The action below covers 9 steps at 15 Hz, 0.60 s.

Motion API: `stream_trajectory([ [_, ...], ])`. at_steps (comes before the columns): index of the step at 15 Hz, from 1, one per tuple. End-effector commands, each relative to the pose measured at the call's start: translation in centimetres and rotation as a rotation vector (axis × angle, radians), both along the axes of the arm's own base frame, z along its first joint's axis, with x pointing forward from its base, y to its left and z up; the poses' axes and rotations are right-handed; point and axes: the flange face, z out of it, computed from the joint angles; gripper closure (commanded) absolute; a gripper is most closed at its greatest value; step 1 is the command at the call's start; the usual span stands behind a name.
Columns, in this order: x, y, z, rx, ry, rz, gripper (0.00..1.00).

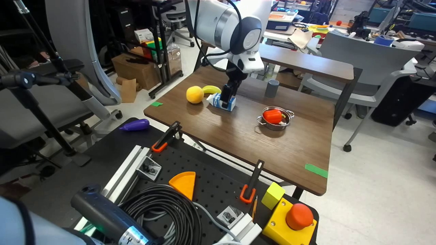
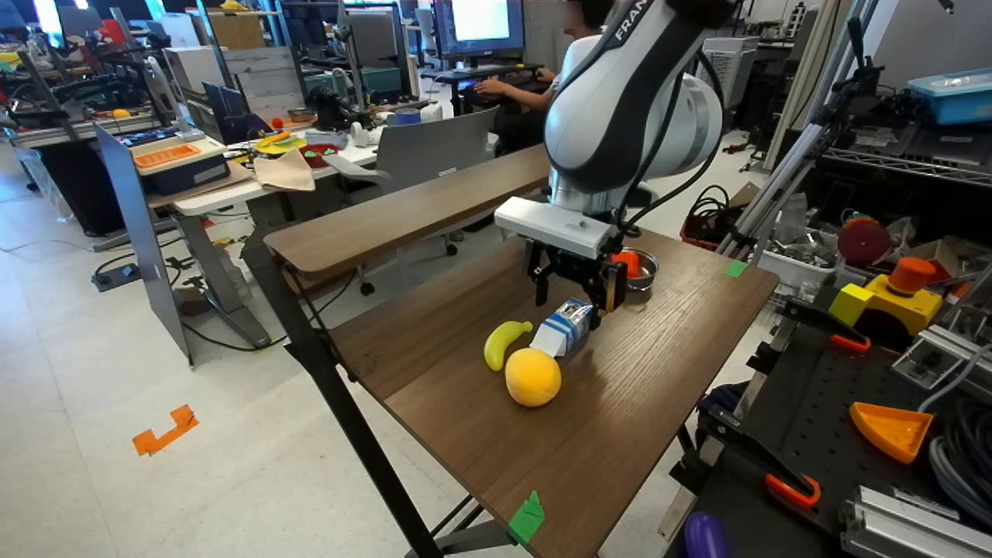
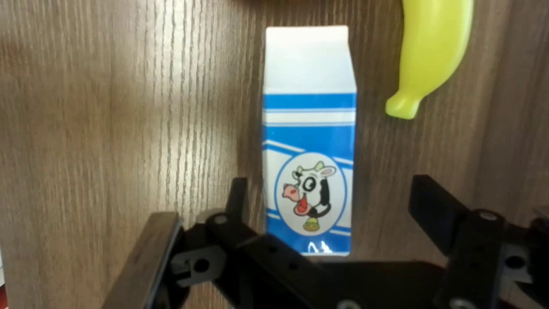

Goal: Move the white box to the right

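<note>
The white box is a white and blue milk carton with a cow picture, lying on its side on the brown table. It shows in both exterior views and in the wrist view. My gripper is open around the carton's lower end, one finger on each side. In the wrist view there are gaps between the carton and both fingers, wider on the right. The gripper also shows over the carton in both exterior views. The carton's bottom corner is partly hidden by the gripper.
A yellow banana and an orange ball-like fruit lie close to the carton. A metal pot holding a red pepper and a grey cylinder stand on the table. A raised shelf runs along one edge.
</note>
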Motion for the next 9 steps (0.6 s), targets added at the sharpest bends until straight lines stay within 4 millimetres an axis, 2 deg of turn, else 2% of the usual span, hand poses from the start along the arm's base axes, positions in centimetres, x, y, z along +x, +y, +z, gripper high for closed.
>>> stream_trajectory([
  [1,1.0,0.6,-0.3,-0.048,0.01,0.013,0.35],
  [5,1.2,0.7,-0.3,-0.069,0.01,0.025,0.66],
  [7,0.5,1.0,1.0,-0.045,0.022,0.036,0.8],
  [9,-0.8,1.0,3.2,-0.038,0.02,0.066,0.81],
])
